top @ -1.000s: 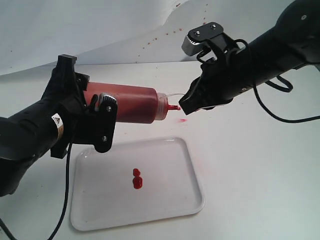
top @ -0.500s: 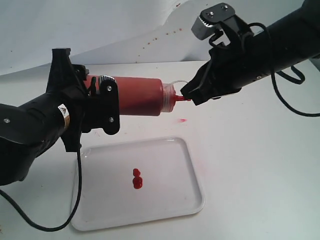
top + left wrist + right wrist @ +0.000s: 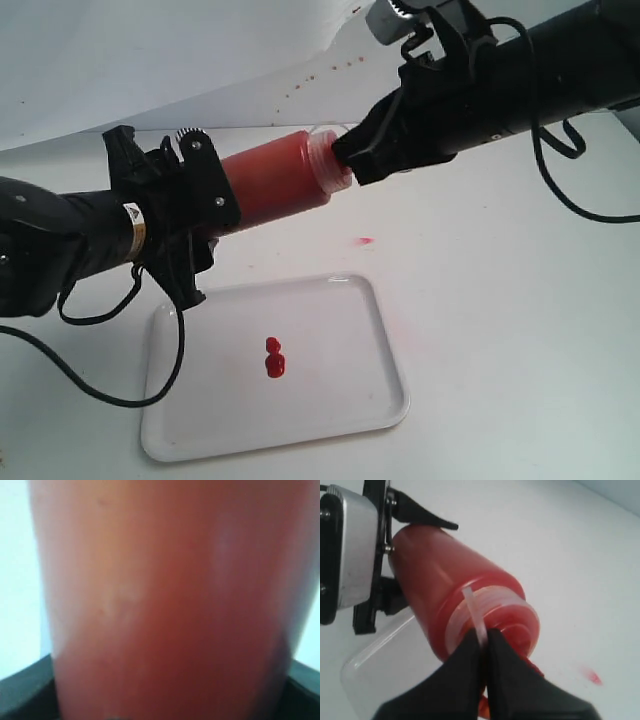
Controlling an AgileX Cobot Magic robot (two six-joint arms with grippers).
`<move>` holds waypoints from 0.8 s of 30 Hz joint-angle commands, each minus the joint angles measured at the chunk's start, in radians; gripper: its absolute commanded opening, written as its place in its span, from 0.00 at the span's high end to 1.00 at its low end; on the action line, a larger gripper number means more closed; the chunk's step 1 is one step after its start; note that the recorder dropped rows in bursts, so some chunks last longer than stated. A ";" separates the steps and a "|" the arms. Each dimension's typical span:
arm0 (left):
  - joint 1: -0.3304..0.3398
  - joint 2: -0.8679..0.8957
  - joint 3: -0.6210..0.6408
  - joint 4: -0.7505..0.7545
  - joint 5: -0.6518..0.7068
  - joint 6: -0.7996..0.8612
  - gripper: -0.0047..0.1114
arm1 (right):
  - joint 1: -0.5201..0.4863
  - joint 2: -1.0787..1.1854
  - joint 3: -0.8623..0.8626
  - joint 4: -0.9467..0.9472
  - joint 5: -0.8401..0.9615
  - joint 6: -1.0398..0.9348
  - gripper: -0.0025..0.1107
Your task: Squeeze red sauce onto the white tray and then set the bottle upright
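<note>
The bottle (image 3: pixel 280 182) hangs above the table, tilted with its capped end raised toward the right. My left gripper (image 3: pixel 198 200) is shut on its lower body, and the bottle (image 3: pixel 165 600) fills the left wrist view. My right gripper (image 3: pixel 350 160) is shut at the cap end. In the right wrist view its fingertips (image 3: pixel 470 647) pinch a thin translucent strap on the bottle (image 3: pixel 450 590); the nozzle is hidden behind them. Below lies the white tray (image 3: pixel 350 400) with two small touching blobs of red sauce (image 3: pixel 274 358) near its middle.
A tiny pink-red smear (image 3: pixel 365 241) marks the table beyond the tray's far right corner, and the same smear (image 3: pixel 592 677) shows in the right wrist view. A white backdrop with small red specks (image 3: pixel 320 70) rises behind. Black cables hang from both arms.
The bottle's capped end has swung upward from level to tilted. My right gripper has risen and moved left onto the cap end, covering the nozzle. My left gripper has rotated with the bottle.
</note>
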 commanded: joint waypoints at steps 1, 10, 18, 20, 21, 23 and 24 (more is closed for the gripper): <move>0.061 -0.008 -0.030 -0.002 -0.129 -0.053 0.96 | 0.034 -0.002 -0.001 0.078 -0.130 -0.018 0.98; 0.153 0.141 -0.151 -0.002 -0.337 -0.049 0.96 | 0.109 0.092 -0.001 0.136 -0.341 -0.106 0.98; 0.153 0.411 -0.375 -0.002 -0.440 -0.045 0.96 | 0.130 0.246 -0.100 0.166 -0.413 -0.233 0.98; 0.153 0.439 -0.420 -0.045 -0.463 -0.039 0.96 | 0.130 0.284 -0.149 0.166 -0.406 -0.233 0.98; 0.153 0.449 -0.435 -0.056 -0.469 -0.039 0.95 | 0.130 0.301 -0.167 0.166 -0.406 -0.233 0.98; 0.153 0.479 -0.459 -0.070 -0.471 -0.039 0.95 | 0.130 0.326 -0.200 0.166 -0.383 -0.233 0.98; 0.153 0.494 -0.464 -0.071 -0.471 -0.039 0.95 | 0.130 0.340 -0.208 0.166 -0.383 -0.233 0.98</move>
